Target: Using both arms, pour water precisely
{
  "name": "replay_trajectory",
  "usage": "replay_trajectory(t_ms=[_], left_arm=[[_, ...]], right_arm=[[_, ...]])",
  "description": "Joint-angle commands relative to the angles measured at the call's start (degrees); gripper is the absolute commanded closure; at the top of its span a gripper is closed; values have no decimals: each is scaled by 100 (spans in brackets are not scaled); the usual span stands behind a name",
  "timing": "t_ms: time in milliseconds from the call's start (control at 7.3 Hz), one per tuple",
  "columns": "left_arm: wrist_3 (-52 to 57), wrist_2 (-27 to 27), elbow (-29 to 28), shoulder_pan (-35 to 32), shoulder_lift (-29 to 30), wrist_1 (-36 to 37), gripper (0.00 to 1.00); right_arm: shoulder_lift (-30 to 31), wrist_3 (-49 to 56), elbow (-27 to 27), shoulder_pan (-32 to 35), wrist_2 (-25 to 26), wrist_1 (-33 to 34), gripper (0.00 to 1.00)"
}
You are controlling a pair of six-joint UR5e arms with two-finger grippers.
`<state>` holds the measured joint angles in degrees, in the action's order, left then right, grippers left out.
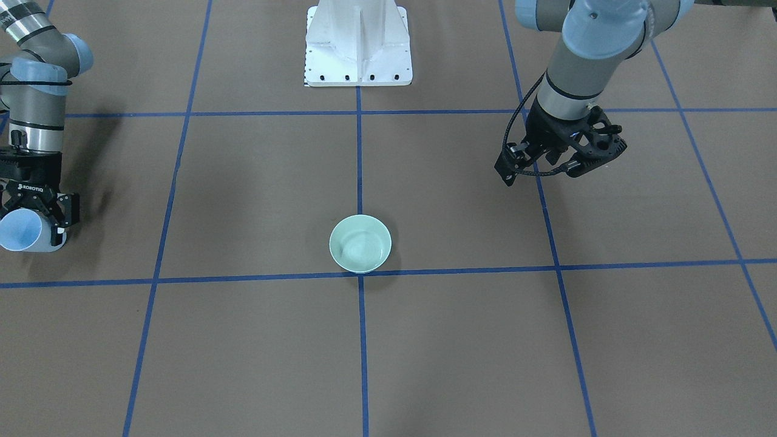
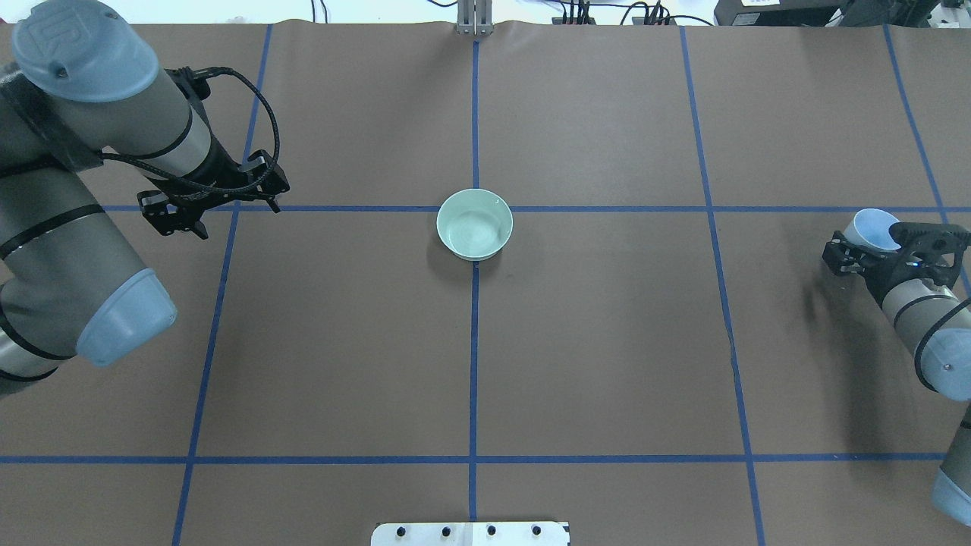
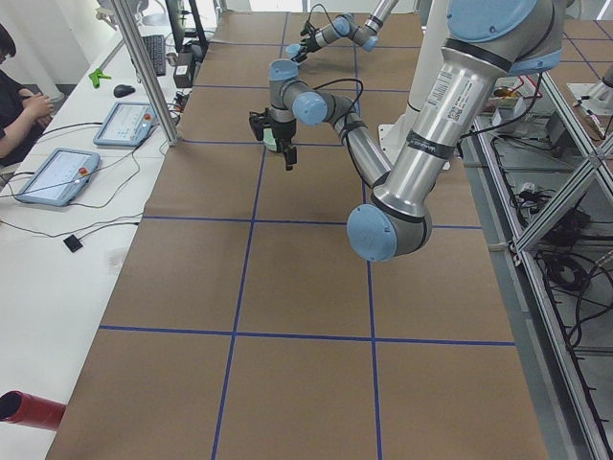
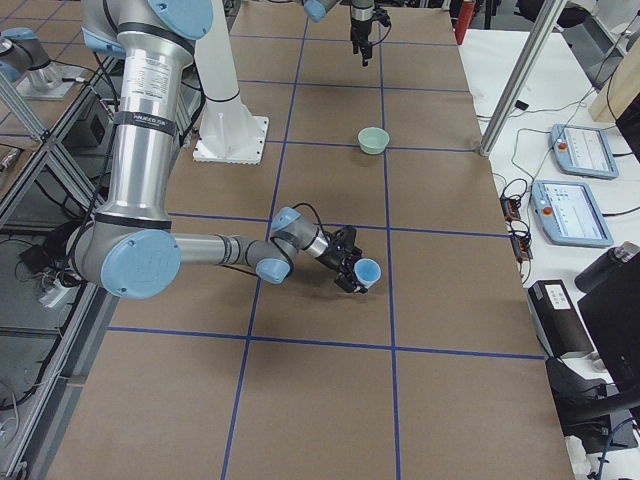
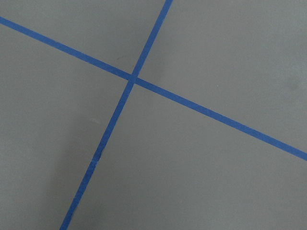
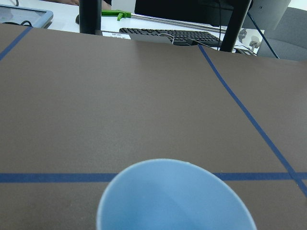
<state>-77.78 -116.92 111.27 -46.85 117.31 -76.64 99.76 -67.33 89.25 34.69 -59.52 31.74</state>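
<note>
A mint-green bowl (image 1: 360, 244) stands at the table's middle on a blue tape crossing; it also shows in the overhead view (image 2: 475, 225) and the exterior right view (image 4: 373, 139). My right gripper (image 1: 36, 209) is open around a pale blue cup (image 1: 24, 232) far off to the bowl's side, low over the table. The cup (image 2: 872, 226) is tilted with its mouth facing away from the robot, and it fills the bottom of the right wrist view (image 6: 175, 199). My left gripper (image 2: 208, 201) hangs empty above a tape crossing, well away from the bowl, and is open.
The white bolted pedestal (image 1: 358, 45) stands at the robot's edge. Blue tape lines (image 5: 134, 79) grid the brown table cover. Tablets (image 3: 129, 120) and a seated operator (image 3: 19, 96) are beyond the far edge. A keyboard (image 6: 168, 34) lies there too.
</note>
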Motion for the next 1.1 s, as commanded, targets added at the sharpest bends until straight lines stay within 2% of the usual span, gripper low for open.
replay_trajectory(t_ms=[0, 274, 411, 685, 959], left_arm=[[-44, -15, 17, 0, 37, 0, 0], [-132, -15, 53, 18, 37, 0, 0], [-106, -15, 70, 18, 28, 0, 0], [-44, -15, 79, 18, 11, -96, 0], [130, -24, 70, -9, -42, -167, 0]], right_arm=[[-228, 795, 48, 771, -802, -18, 100], [-552, 1412, 259, 1597, -2092, -10, 100], [-694, 1685, 434, 1715, -2307, -9, 100], [-1464, 2195, 611, 1699, -2966, -1, 100], [-2257, 2565, 672, 1472, -2907, 8, 100]])
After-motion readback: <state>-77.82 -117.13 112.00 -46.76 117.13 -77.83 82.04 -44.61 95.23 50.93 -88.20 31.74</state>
